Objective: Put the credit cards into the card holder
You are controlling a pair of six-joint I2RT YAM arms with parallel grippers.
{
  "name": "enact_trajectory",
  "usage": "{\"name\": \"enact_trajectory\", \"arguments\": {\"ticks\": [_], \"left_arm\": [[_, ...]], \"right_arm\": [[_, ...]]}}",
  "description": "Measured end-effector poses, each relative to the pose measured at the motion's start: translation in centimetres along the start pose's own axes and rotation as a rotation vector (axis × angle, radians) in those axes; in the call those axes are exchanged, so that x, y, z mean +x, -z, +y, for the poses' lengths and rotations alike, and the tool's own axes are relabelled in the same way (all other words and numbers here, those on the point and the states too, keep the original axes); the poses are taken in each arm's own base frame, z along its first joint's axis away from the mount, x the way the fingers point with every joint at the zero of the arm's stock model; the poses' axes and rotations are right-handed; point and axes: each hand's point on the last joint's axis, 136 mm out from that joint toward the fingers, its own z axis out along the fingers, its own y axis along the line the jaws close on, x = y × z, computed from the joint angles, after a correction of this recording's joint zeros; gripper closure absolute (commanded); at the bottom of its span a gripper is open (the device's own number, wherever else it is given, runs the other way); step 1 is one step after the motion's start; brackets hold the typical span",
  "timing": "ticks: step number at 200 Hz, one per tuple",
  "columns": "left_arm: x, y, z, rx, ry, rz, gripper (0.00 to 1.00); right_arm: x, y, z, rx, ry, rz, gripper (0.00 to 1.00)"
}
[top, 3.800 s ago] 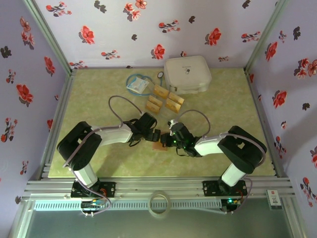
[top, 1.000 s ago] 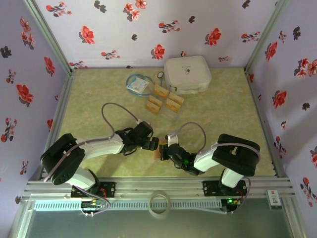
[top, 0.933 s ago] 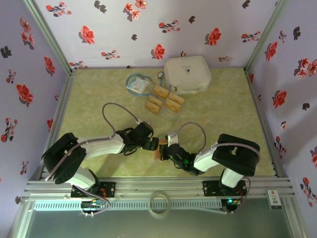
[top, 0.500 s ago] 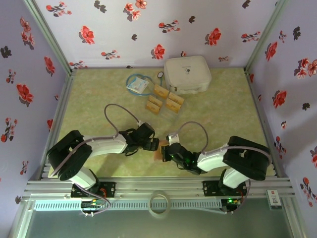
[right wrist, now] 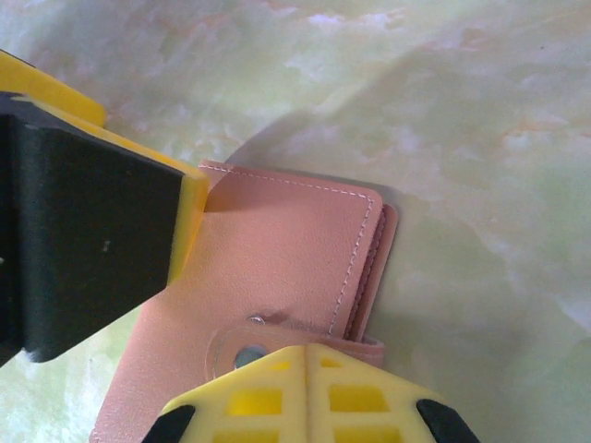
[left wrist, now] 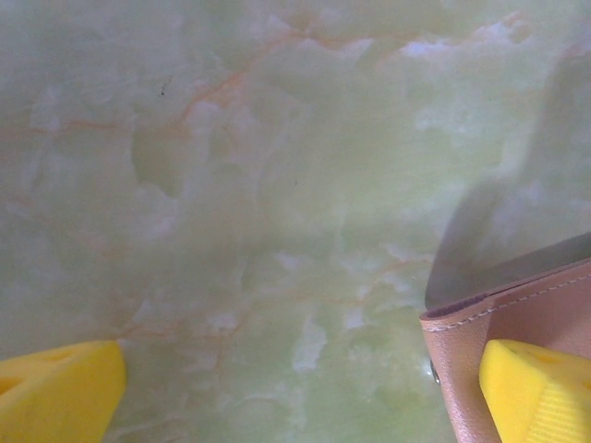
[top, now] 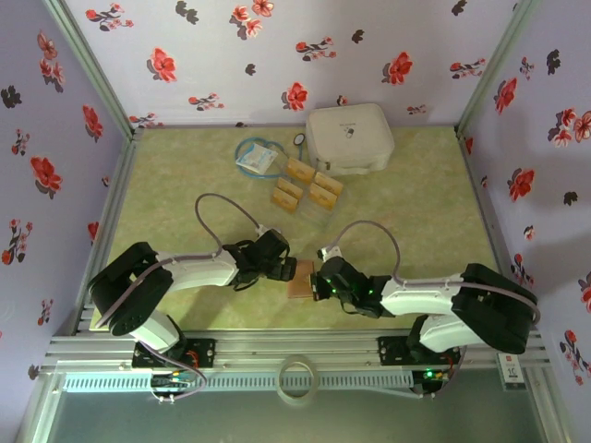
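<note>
The reddish-brown card holder [top: 300, 278] lies folded on the green table near the front, between my two grippers. Left gripper [top: 287, 270] is open, low over the table [left wrist: 277, 185]; its right pad [left wrist: 540, 392] rests on the holder's corner [left wrist: 503, 318]. In the right wrist view that same finger [right wrist: 92, 249] overlaps the holder's left edge. Right gripper [right wrist: 306, 355] is shut, its tips against the holder's snap strap [right wrist: 242, 349]; the flap [right wrist: 277, 249] is closed. Several golden-tan credit cards [top: 308, 183] lie farther back, apart from both grippers.
A large white rounded case [top: 349, 138] stands at the back right. A blue-white packet [top: 257, 159] with a cord lies left of the cards. A roll of tape [top: 297, 378] sits on the front rail. Flowered walls close in three sides.
The right arm has stretched out low, its elbow swinging right. The card holder stayed lying flat but shifted slightly to the front. The left gripper stayed open beside it.
</note>
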Motion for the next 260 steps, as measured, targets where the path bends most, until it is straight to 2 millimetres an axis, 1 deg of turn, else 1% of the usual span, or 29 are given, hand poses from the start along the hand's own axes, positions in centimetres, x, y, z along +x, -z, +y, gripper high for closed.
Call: {"name": "enact_trajectory", "arguments": {"ticks": [3,16,43,57,83,121,151,176,193,228,260], "left_arm": [[0.0,0.0,0.0,0.0,0.0,0.0,0.0],[0.0,0.0,0.0,-0.001,0.0,0.001,0.0],[0.0,0.0,0.0,-0.001,0.0,0.0,0.0],[0.0,0.0,0.0,-0.001,0.0,0.0,0.0],[0.0,0.0,0.0,0.0,0.0,-0.001,0.0],[0.0,0.0,0.0,0.0,0.0,-0.001,0.0],[0.0,0.0,0.0,0.0,0.0,-0.002,0.0],[0.0,0.0,0.0,0.0,0.0,-0.002,0.0],[-0.1,0.0,0.0,0.0,0.0,-0.002,0.0],[-0.1,-0.1,0.0,-0.001,0.0,-0.004,0.0],[-0.1,-0.1,0.0,-0.002,0.0,-0.004,0.0]], "right_arm": [[-0.1,0.1,0.0,0.003,-0.002,0.002,0.85],[-0.5,0.3,0.1,0.012,-0.014,0.009,0.76],[-1.3,1.0,0.4,0.035,-0.021,0.033,0.61],[-1.6,1.3,0.5,0.051,-0.021,0.05,0.56],[-2.1,1.9,0.8,0.083,-0.016,0.086,0.55],[-2.8,2.5,1.3,0.136,0.0,0.15,0.62],[-2.2,2.1,0.9,0.191,0.02,0.216,0.64],[-1.3,1.9,0.2,0.229,0.036,0.264,0.63],[-1.1,2.0,-0.1,0.24,0.047,0.281,0.62],[-1.4,2.0,0.3,0.233,0.056,0.281,0.56],[-2.1,1.9,0.9,0.221,0.061,0.269,0.56]]}}
